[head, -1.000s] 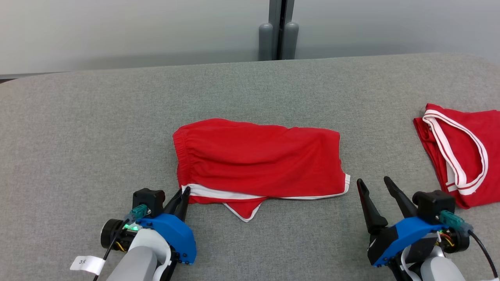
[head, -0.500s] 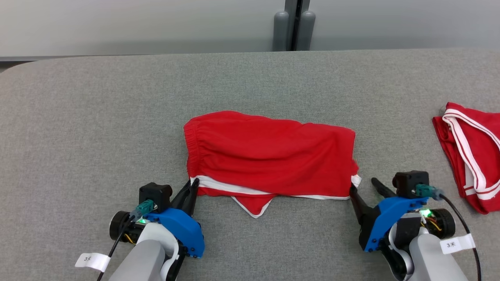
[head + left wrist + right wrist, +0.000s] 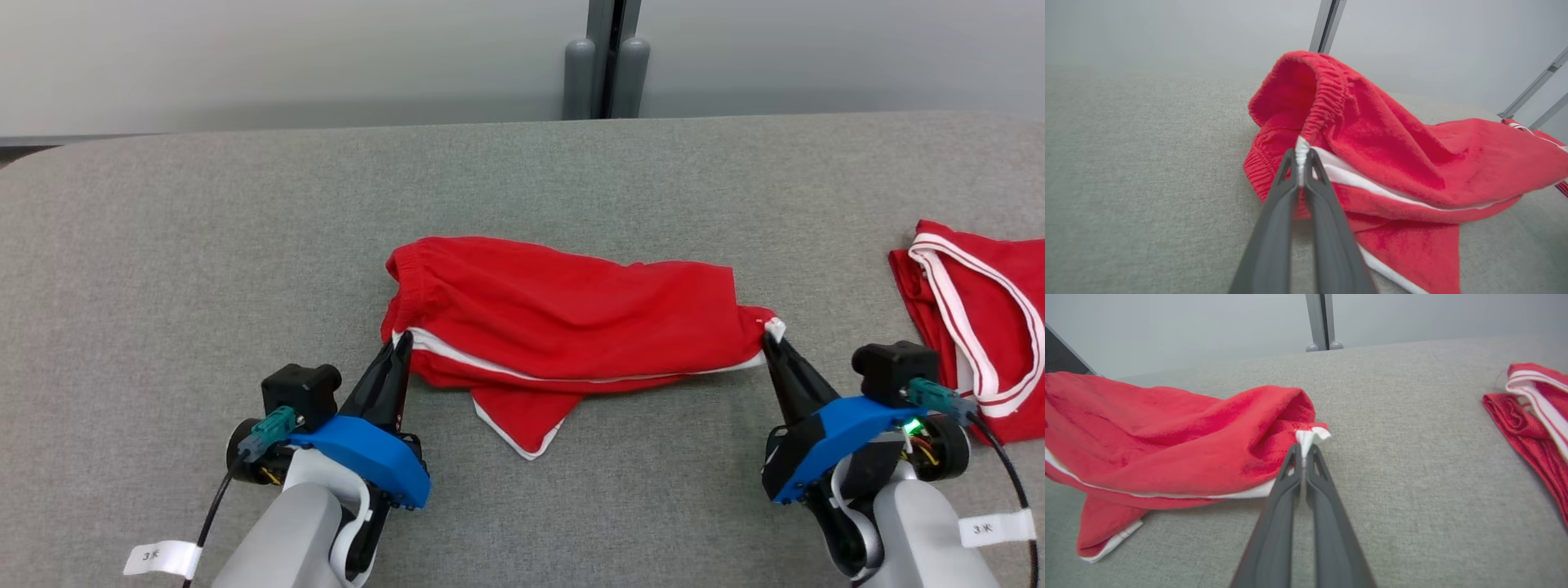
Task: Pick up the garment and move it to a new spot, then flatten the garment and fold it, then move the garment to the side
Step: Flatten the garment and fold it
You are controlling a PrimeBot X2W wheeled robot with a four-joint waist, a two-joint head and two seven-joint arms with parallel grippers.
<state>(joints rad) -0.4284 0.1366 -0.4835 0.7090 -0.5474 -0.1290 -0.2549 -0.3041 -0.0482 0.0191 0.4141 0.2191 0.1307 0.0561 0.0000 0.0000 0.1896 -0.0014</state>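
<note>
The red garment (image 3: 563, 318) lies at the middle of the grey surface (image 3: 204, 269). The left pincer (image 3: 401, 340) pinches its left near corner and the right pincer (image 3: 771, 335) its right one. A second red garment (image 3: 988, 318) is cut off at the right edge.

Work surface (image 3: 204, 245): grey woven fabric covering, with a rounded corner at the far left. Second red garment (image 3: 1000, 327): white-trimmed, lying bunched at the right edge of the surface, partly cut off by the frame. Behind the surface: pale grey wall panels (image 3: 245, 57), joined at a dark vertical seam (image 3: 612, 49). Two rounded grey posts (image 3: 580, 77), possibly bumpers, flank the seam.
</note>
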